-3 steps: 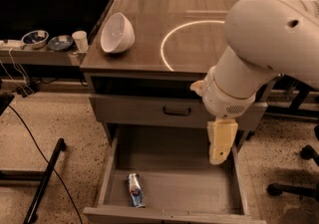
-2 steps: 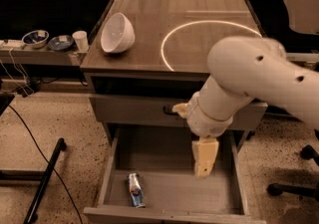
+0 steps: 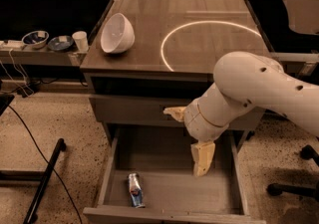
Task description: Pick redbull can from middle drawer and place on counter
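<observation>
The redbull can (image 3: 135,190) lies on its side at the front left of the open middle drawer (image 3: 174,190). It is blue and silver with a red mark. My gripper (image 3: 202,164) hangs on the white arm (image 3: 249,91) over the right half of the drawer, pointing down. It is above the drawer bottom and well to the right of the can, not touching it. The counter (image 3: 199,14) with its white circle line is behind and above the drawer.
A white bowl (image 3: 117,33) lies tilted on the counter's left side. A side shelf (image 3: 40,56) at the left carries two small bowls and a cup (image 3: 79,40). A black stand (image 3: 45,180) and cable are on the floor at the left. Chairs stand at the right.
The arm has swung left and down, bringing the gripper from the drawer's right edge to over its right half, nearer the can. The can has not moved.
</observation>
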`<state>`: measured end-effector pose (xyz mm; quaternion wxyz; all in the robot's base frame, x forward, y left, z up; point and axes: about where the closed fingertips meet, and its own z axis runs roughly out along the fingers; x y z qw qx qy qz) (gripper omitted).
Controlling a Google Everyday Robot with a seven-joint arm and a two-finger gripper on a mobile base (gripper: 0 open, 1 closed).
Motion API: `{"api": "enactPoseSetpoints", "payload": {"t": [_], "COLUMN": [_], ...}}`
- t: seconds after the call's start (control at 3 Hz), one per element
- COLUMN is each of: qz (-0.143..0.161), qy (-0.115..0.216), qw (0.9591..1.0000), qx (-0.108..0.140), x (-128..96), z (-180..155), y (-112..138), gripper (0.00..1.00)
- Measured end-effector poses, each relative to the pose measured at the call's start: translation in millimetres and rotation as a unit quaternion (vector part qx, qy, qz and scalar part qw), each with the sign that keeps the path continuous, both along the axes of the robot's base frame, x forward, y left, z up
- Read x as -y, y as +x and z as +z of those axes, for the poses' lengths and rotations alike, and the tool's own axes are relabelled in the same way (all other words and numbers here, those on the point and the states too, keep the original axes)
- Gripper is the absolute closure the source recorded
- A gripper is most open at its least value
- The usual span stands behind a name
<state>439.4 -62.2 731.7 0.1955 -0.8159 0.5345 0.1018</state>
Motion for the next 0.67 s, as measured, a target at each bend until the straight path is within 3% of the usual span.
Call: {"api": "enactPoseSetpoints", "payload": {"t": [0.33,0.67], "qz": [0.083,0.200], "qy": [0.010,0.047], "qw": [0.9963,0.9779], "qx": [-0.017,-0.037], "x": [-43,-93], "z": [-49,-131], "y": [-5,-28], "gripper": [0.00,0.00]}}
